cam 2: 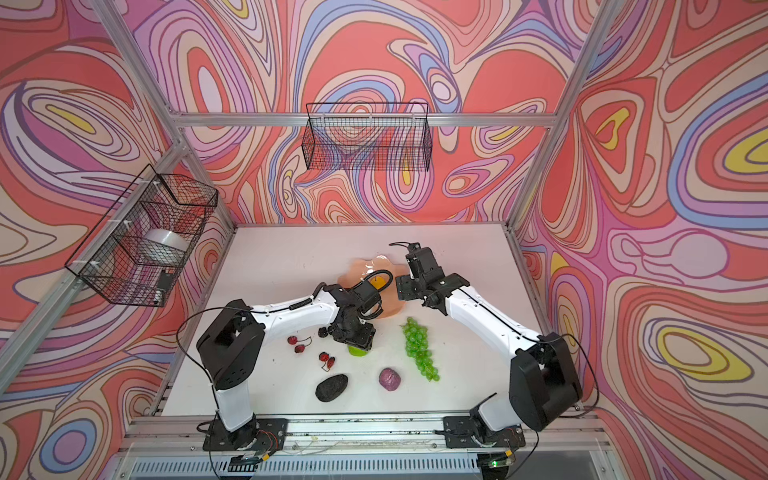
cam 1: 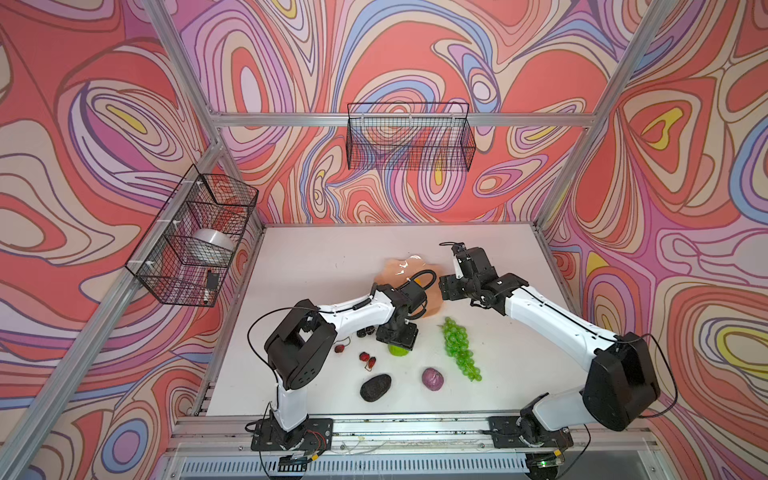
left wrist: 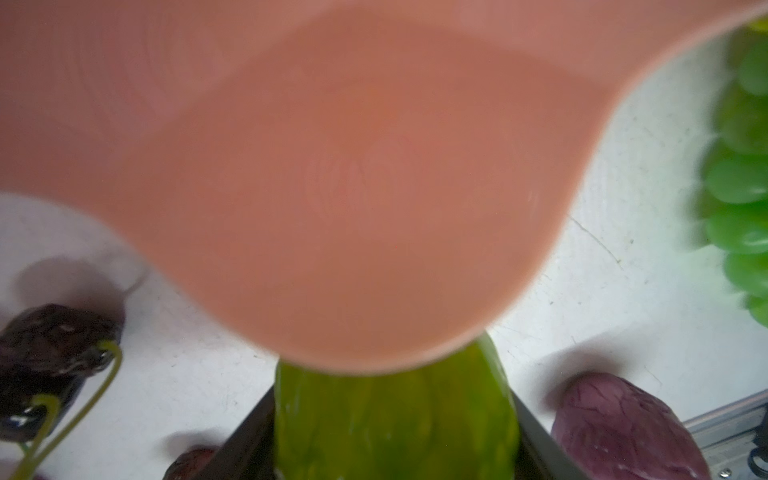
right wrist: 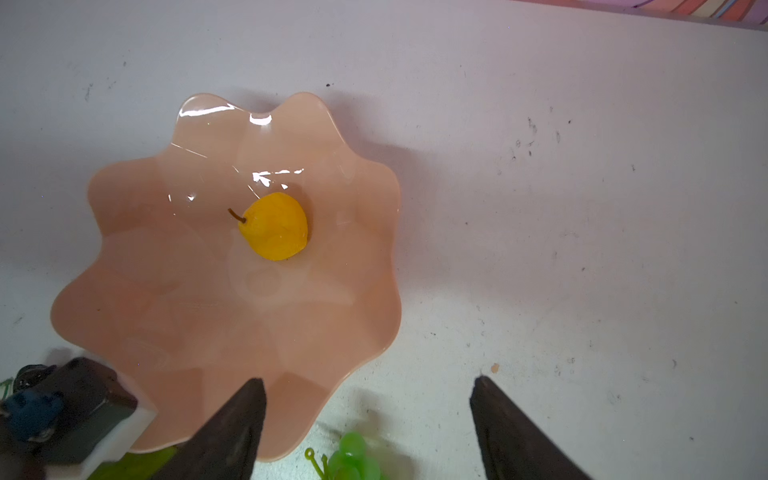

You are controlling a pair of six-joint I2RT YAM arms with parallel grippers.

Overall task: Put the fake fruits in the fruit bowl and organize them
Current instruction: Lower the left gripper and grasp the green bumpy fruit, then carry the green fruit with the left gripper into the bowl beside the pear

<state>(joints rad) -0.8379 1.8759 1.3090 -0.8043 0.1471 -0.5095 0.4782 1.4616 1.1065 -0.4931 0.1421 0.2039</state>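
- My left claw (left wrist: 395, 440) points down at the table (cam 1: 311, 257) just in front of the fruit bowl (right wrist: 166, 299). The bowl's wavy rim fills the left wrist view as a blur.
- It is pinching the bumpy green ball (cam 1: 397, 350). My dark fingers (left wrist: 249, 444) lie flush against both its sides, with no gap that I can see. I cannot tell whether the ball is off the table.
- My right claw (right wrist: 368, 379) hangs spread wide over the bowl's right edge, with nothing between its tips.
- The bowl sits toward the far middle of the table, between my two claws. The yellow fruit (right wrist: 274, 226) lies alone near its centre, its stem showing.
- The green grape bunch (cam 1: 459, 347) lies on the table in front of the bowl, to the right of my left claw.
- The purple ball (cam 1: 433, 378) and the dark avocado (cam 1: 375, 387) rest nearer the front edge, apart from each other.
- Cherry pairs (cam 1: 368, 360) lie scattered on the table to the left of the green ball.
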